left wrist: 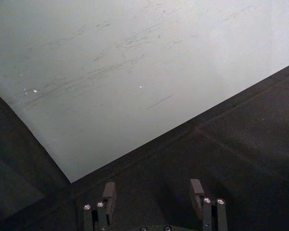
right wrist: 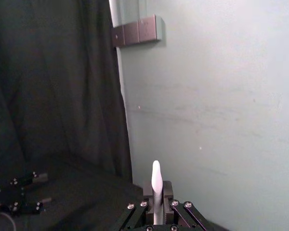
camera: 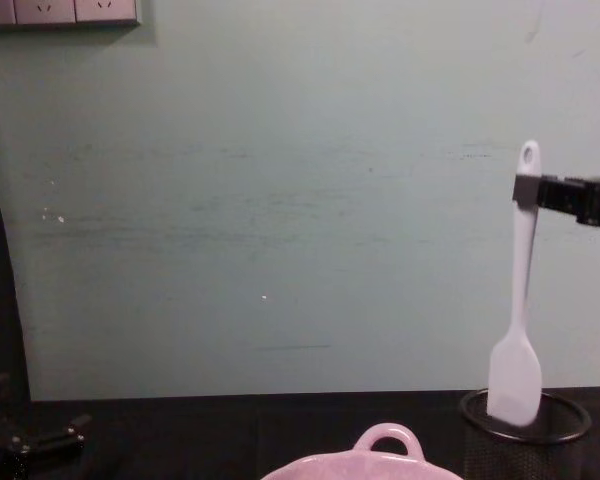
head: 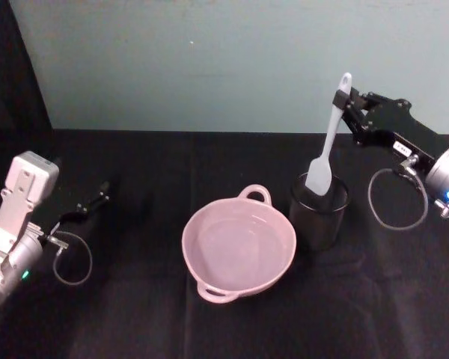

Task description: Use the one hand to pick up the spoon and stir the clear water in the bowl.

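Right gripper [head: 346, 101], upper right of the head view, is closed on the spoon [head: 327, 146] near its handle tip. The spoon hangs upright, its head apparently just inside the mesh cup [head: 319, 212]. Bowl [head: 238, 247] centre, beside the cup. Left gripper [head: 99, 197] at left, jaws apart, empty.

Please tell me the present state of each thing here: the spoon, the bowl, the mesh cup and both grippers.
spoon: upright, held near its handle's top, head at the cup's rim.
bowl: upright on the table, beside the cup.
mesh cup: upright on the table.
right gripper: shut on the spoon.
left gripper: open, idle at the table's left.
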Tool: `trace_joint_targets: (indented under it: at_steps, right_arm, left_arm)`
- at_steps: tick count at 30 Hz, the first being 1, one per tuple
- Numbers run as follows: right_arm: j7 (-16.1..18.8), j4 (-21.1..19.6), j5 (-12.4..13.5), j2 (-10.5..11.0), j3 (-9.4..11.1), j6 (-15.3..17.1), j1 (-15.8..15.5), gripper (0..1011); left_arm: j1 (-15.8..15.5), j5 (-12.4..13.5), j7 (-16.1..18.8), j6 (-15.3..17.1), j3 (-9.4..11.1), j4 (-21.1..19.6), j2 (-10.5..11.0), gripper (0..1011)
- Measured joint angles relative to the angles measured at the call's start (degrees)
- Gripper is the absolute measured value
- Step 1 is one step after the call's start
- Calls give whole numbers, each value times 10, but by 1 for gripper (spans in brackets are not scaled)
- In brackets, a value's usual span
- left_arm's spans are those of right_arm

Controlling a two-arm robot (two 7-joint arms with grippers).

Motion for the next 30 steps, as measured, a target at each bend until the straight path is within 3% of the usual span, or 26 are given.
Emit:
trace_joint_targets:
  at_steps: [7,17,30]
  right_arm:
    - [4,21,13,0,-11,21,8,120]
    - [21,67,53,-4,-30,55,22,121]
    - [37,109,122,-6,-24,76,23,121]
  left_arm:
    - [0,0,0,0,0,0,0,1005]
    - [0,0,0,0,0,0,0,1005]
    - [0,0,0,0,0,0,0,1005]
